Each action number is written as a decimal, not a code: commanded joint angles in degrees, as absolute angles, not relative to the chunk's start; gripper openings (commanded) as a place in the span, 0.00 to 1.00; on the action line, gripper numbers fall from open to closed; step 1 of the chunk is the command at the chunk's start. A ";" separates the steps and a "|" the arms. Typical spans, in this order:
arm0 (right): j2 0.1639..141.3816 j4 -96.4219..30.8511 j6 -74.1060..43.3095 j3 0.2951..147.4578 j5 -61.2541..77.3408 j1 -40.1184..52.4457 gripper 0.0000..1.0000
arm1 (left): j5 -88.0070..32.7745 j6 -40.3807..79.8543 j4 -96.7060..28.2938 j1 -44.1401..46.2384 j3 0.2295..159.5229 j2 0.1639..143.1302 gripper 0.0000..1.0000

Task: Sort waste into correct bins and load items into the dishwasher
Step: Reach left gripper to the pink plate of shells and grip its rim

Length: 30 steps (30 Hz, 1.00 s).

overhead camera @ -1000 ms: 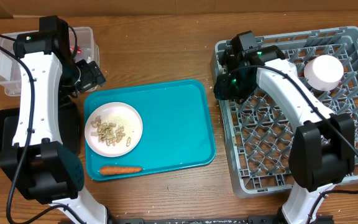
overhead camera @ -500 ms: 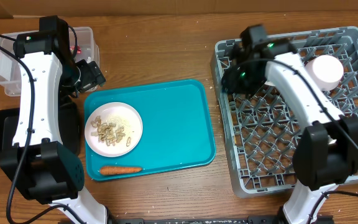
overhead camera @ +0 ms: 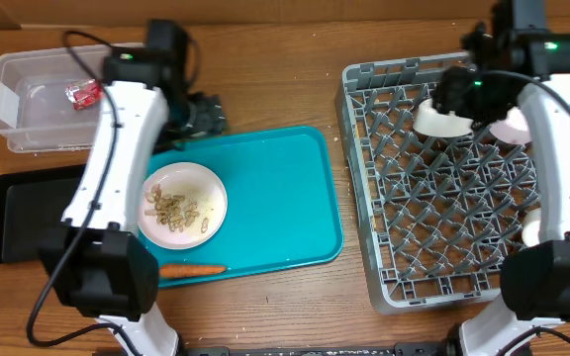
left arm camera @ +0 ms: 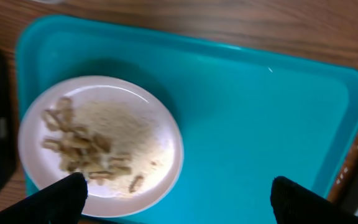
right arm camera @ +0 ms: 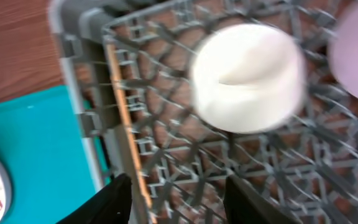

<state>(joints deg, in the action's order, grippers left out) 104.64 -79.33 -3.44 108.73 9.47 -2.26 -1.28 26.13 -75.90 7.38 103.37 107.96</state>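
A white plate with beige food bits sits on the teal tray's left side, and an orange carrot lies on the tray's front edge. My left gripper is open and empty at the tray's far-left corner. In the left wrist view it hangs over the plate. A red wrapper lies in the clear tub. The black tray is at the left. My right gripper is open over an upturned white bowl in the grey dish rack. The right wrist view shows the bowl and a thin strip of wooden table.
The teal serving tray lies between the bins and the rack. A pale pink cup stands in the rack behind my right arm. Another white cup shows at the rack's right wall. Bare wooden table runs along the far side.
My left arm swung right, from over the clear tub to the teal tray's far-left corner. My right arm moved right across the rack, and a white bowl now lies there.
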 commanded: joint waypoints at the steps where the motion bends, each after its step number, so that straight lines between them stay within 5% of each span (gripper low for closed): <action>1: 104.03 -80.25 -3.62 109.60 9.23 -4.71 0.51 | -1.48 33.95 -75.53 10.94 101.36 110.76 0.96; 21: 104.03 -81.19 -2.74 109.58 9.02 -5.43 0.51 | -1.45 47.51 -72.66 13.69 100.20 127.00 0.97; 30: 104.03 -81.21 -2.74 109.58 9.02 -5.43 0.51 | -3.49 46.28 -69.82 14.09 100.01 130.15 0.85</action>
